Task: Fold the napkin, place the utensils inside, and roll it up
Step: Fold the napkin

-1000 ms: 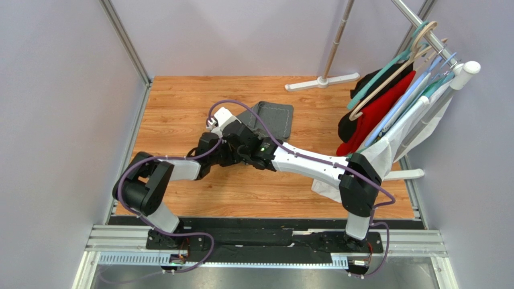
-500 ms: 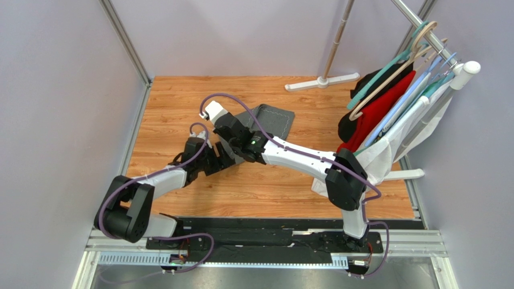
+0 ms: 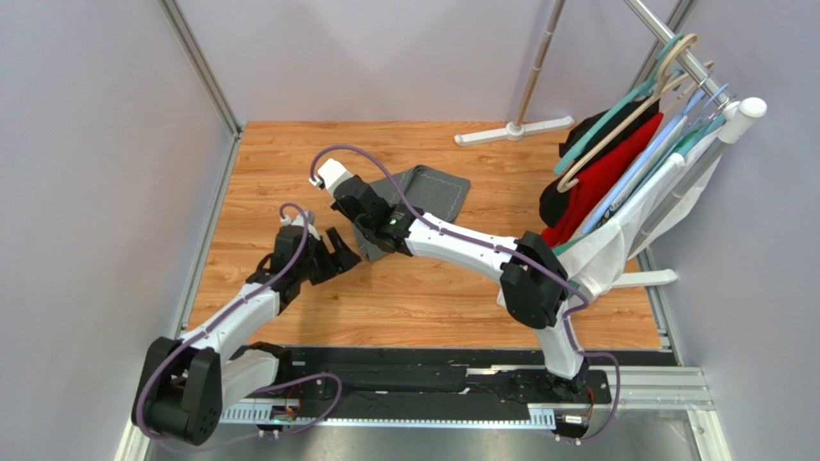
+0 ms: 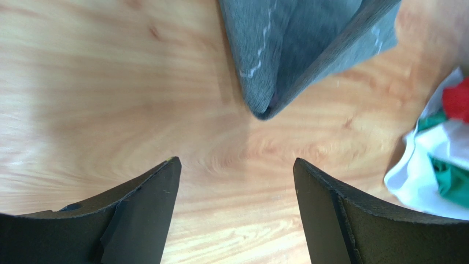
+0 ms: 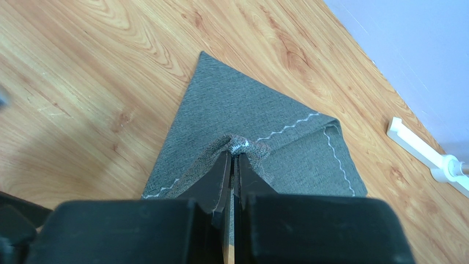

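The dark grey napkin (image 3: pixel 428 190) lies partly folded on the wooden table, its pale stitched edge showing. My right gripper (image 5: pixel 233 155) is shut on a bunched corner of the napkin (image 5: pixel 275 132) and holds it lifted over the rest of the cloth. In the top view the right gripper (image 3: pixel 364 223) is at the napkin's left edge. My left gripper (image 4: pixel 235 165) is open and empty above bare wood, a little short of the napkin's hanging fold (image 4: pixel 297 49). In the top view the left gripper (image 3: pixel 342 252) is just left of the right one. The utensils are out of view.
A clothes rack (image 3: pixel 693 67) with red, black and white garments (image 3: pixel 602 178) stands at the right. Its white foot (image 3: pixel 515 130) lies at the back of the table. A white and green cloth (image 4: pixel 440 165) shows at the right in the left wrist view. Grey walls close the left and back.
My left arm has drawn back to the left and towards me, away from the napkin. My right gripper has moved left with the napkin corner in it.
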`<state>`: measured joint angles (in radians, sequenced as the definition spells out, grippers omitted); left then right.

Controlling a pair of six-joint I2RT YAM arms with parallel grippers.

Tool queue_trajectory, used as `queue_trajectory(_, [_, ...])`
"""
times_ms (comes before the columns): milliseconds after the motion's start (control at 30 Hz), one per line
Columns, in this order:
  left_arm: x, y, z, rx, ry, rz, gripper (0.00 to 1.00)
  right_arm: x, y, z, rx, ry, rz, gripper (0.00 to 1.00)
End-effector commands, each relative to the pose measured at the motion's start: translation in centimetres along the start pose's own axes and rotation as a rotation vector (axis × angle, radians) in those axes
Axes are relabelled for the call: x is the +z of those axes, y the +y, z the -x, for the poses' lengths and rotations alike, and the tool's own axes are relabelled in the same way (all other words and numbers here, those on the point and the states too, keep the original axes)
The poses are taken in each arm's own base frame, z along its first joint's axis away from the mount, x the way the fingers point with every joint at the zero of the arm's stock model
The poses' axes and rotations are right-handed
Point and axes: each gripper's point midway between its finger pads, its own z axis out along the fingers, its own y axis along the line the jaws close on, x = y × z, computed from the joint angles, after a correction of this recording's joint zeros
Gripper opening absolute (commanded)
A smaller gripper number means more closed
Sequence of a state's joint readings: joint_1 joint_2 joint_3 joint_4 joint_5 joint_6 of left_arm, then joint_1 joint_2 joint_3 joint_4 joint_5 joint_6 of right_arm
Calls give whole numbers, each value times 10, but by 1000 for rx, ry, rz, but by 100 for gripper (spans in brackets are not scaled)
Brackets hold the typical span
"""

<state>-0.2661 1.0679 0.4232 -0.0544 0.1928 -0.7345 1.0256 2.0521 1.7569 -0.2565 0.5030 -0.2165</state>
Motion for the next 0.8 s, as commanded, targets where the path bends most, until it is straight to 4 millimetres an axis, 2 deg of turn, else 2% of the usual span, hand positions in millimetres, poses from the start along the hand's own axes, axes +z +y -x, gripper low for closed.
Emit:
queue_trajectory(0, [-10, 5, 50, -4, -122, 42, 85, 11, -1, 31, 23, -75, 5, 0])
queue_trajectory(133, [-4, 6, 75, -61, -179, 11, 82, 21, 1, 42, 31, -90, 22, 0])
queue_trajectory(200, [2, 0, 89, -59, -230, -23, 80, 32, 5, 35, 23, -74, 26, 0])
queue_trajectory(233, [9, 1, 88, -64, -216, -26, 79, 35, 2, 38, 31, -77, 26, 0])
queue_trajectory(300, [16, -5, 93, -63, -227, -68, 75, 47, 5, 30, 34, -58, 35, 0])
queue_trajectory(333, [24, -1, 91, -76, -209, -58, 73, 51, 3, 27, 39, -50, 41, 0])
queue_trajectory(367, [28, 0, 91, -78, -202, -57, 72, 54, 3, 30, 47, -57, 43, 0])
queue_trajectory(433, [36, -1, 91, -78, -185, -67, 70, 66, 4, 21, 45, -39, 49, 0])
queue_trajectory(500, [40, -2, 94, -85, -200, -79, 67, 71, 3, 23, 59, -45, 51, 0])
queue_trajectory(633, [53, 11, 96, -106, -194, -18, 58, 89, 2, 12, 85, -29, 58, 0])
queue_trajectory(767, [63, 25, 96, -116, -179, 54, 52, 98, -2, 10, 108, -28, 65, 0])
